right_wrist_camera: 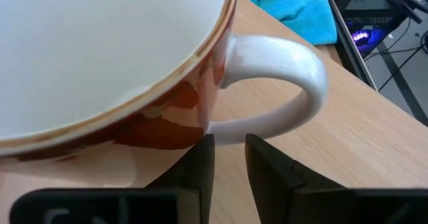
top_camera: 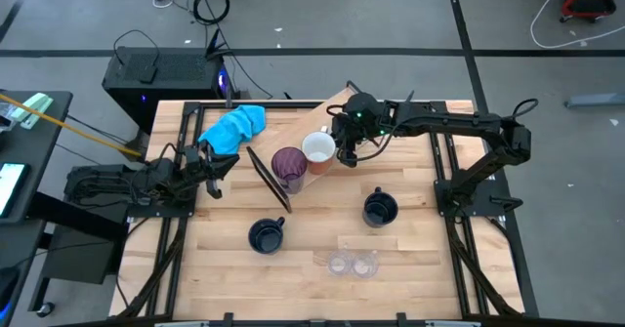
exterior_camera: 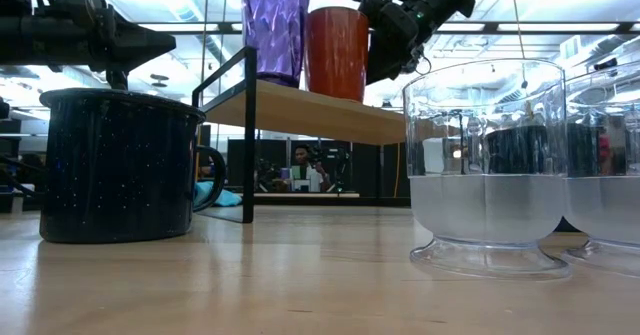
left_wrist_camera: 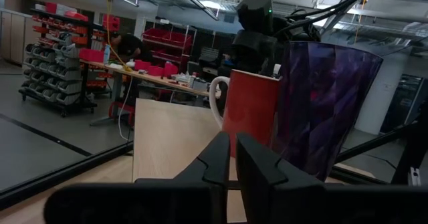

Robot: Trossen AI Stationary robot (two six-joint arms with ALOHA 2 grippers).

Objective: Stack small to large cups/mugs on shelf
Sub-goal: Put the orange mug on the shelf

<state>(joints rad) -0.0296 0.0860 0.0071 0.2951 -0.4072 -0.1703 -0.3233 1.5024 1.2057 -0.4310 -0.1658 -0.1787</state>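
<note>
Mug [top_camera: 318,148], red with white inside, upright on shelf [top_camera: 337,107] beside purple tumbler [top_camera: 288,164]; handle just ahead of right pincer [top_camera: 344,148], whose fingers stand slightly parted.

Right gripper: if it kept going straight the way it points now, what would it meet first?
Most likely the white handle of the red mug: the right gripper has its fingers just below the loop. Depth is uncertain; it could graze past onto the shelf.
</note>
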